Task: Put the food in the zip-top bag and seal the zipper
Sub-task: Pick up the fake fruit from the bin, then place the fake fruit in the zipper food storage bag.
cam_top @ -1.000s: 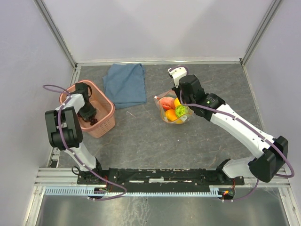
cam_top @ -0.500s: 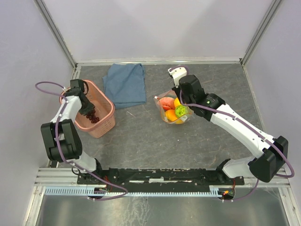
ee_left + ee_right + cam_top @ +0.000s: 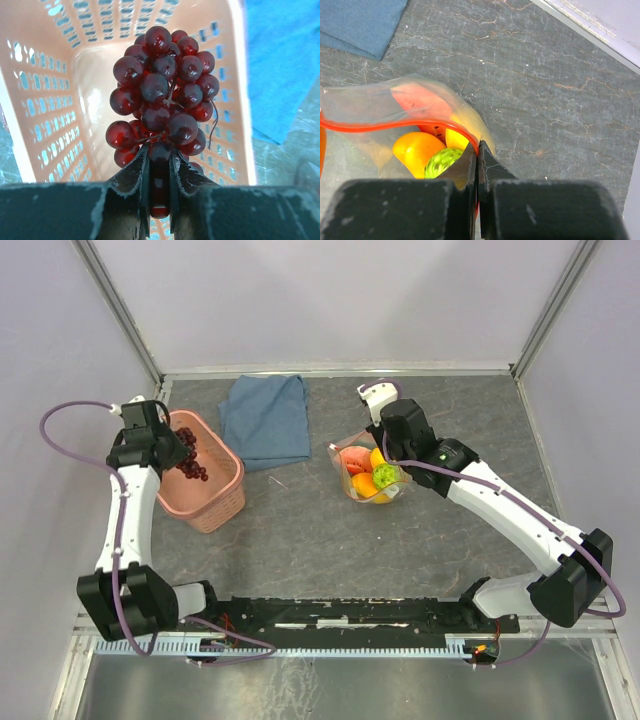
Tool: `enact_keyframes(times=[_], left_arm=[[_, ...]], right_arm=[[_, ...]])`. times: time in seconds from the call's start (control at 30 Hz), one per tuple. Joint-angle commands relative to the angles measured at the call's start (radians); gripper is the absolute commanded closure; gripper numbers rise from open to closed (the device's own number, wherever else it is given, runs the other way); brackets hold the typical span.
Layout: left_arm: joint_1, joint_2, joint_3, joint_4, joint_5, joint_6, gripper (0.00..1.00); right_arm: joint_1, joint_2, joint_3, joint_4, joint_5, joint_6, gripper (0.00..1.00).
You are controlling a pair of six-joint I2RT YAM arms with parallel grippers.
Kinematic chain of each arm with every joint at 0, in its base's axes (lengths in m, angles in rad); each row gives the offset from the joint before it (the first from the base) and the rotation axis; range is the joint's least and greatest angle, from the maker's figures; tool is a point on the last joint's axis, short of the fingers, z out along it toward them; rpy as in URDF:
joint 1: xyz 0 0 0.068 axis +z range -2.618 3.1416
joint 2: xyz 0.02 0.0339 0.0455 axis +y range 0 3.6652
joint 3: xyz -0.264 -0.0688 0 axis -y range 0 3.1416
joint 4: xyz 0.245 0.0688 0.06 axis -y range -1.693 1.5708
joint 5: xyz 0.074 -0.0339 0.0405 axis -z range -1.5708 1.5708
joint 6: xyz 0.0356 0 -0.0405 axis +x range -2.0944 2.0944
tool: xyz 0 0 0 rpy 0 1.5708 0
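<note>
**Grapes in the claw, bag held open**

The left claw (image 3: 159, 156) is closed narrowly on the upper end of the dark grape bunch (image 3: 162, 95). The bunch hangs in the air well to the left of the zip-top bag (image 3: 372, 478). The right claw (image 3: 476, 152) is pinched fully shut on the bag's rim at the orange-red zipper (image 3: 395, 125), keeping the mouth up. A bumpy green ball (image 3: 441, 161) and an orange fruit (image 3: 416, 149) lie inside the bag.

The step in hand looks like carrying the grapes over. The next move calls for crossing rightward to above the bag's mouth and letting go there. Sealing comes after.
</note>
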Motion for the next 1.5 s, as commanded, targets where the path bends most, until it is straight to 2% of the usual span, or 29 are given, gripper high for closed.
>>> enact_keyframes(times=[0.0, 0.37, 0.53, 0.8, 0.9, 1.13, 1.3, 1.47], left_arm=[[-0.004, -0.098, 0.065, 0.043, 0.101, 0.075, 0.97], [-0.049, -0.213, 0.136, 0.155, 0.434, 0.092, 0.97], [-0.196, -0.261, 0.107, 0.263, 0.428, 0.116, 0.97], [-0.546, -0.264, 0.021, 0.475, 0.340, 0.140, 0.97], [-0.626, -0.250, -0.012, 0.548, 0.331, 0.153, 0.97], [-0.732, -0.233, -0.090, 0.709, 0.369, 0.239, 0.97], [-0.771, -0.205, -0.106, 0.737, 0.444, 0.291, 0.97], [-0.793, -0.224, -0.275, 1.036, 0.505, 0.265, 0.97]], right_arm=[[-0.002, -0.017, 0.025, 0.033, 0.024, -0.004, 0.99], [-0.003, 0.004, 0.039, 0.025, 0.003, 0.001, 0.99], [-0.002, 0.015, 0.045, 0.017, -0.007, 0.004, 0.99], [-0.002, 0.020, 0.052, 0.012, -0.024, 0.008, 0.99], [-0.002, 0.024, 0.055, 0.011, -0.042, 0.016, 0.99], [-0.002, 0.039, 0.072, -0.003, -0.074, 0.050, 0.99], [-0.002, 0.052, 0.084, -0.012, -0.088, 0.081, 0.99], [-0.002, 0.058, 0.086, -0.001, -0.108, 0.100, 0.99]])
